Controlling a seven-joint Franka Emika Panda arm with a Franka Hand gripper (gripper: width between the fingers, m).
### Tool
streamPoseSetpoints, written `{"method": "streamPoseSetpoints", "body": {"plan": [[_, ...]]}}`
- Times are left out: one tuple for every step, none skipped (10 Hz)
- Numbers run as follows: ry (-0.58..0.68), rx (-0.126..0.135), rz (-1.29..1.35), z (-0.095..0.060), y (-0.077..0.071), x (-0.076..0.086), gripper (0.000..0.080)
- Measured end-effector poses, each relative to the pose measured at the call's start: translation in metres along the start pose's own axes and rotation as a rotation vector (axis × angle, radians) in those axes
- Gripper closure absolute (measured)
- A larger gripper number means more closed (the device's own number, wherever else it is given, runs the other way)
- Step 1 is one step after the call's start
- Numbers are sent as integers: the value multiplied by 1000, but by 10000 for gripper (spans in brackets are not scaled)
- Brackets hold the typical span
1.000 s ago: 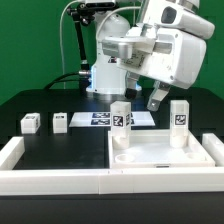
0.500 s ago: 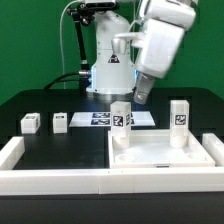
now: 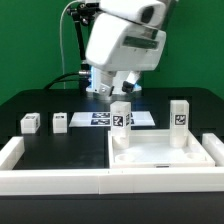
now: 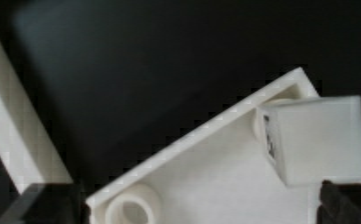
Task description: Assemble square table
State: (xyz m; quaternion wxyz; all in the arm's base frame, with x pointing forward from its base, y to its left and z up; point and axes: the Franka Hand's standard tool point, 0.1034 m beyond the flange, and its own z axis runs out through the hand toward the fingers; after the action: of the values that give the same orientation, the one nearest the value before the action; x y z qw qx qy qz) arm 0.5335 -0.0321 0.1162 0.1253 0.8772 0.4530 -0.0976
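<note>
Nearest in the exterior view: low white wall [image 3: 60, 178] across the front, turning back at both ends. Just behind it, on the exterior view's right: white square slab [image 3: 165, 155], flat on the black surface [image 3: 50, 142], tray-like with raised rim. At the slab's far corners, upright, tags facing the camera: left post [image 3: 121, 115] and right post [image 3: 180, 114]; cannot tell whether fastened or just standing. Well apart from the slab, on the exterior view's left, loose on the surface: small post [image 3: 29, 123] and, just beside it, second small post [image 3: 60, 122]. Behind the posts: marker board [image 3: 92, 119], flat, partly hidden by the left post. Above the marker board, raised clear of the surface: end effector [image 3: 118, 88], released, grasping nothing. In the wrist view: dark fingertips [image 4: 35, 200] at opposite edges, jaws wide apart, nothing clamped; beneath them a slab corner [image 4: 195, 150] with a round hole [image 4: 136, 208] and one tagged post upright on it, which one cannot tell. Farther back: bulky white arm [image 3: 125, 40] filling the top, then green backdrop [image 3: 30, 40].
</note>
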Motion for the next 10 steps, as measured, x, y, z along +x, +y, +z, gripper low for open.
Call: {"method": "streamPoseSetpoints", "body": {"plan": [[-7,25,72,10,-1,-17,151],[-15,40,125,16,6,-35,151],[-19,44,160,23,11,-50,151],[-22,53,222,28,13,-60,151],[-20,53,281,27,13,-59,151],[-18,59,347,27,11,-55,151],[-17,63,393,27,10,-54,151],[-15,69,432,27,9,-53,151],[-14,77,516,27,7,-51,151],[-17,90,571,28,5,-50,151]]}}
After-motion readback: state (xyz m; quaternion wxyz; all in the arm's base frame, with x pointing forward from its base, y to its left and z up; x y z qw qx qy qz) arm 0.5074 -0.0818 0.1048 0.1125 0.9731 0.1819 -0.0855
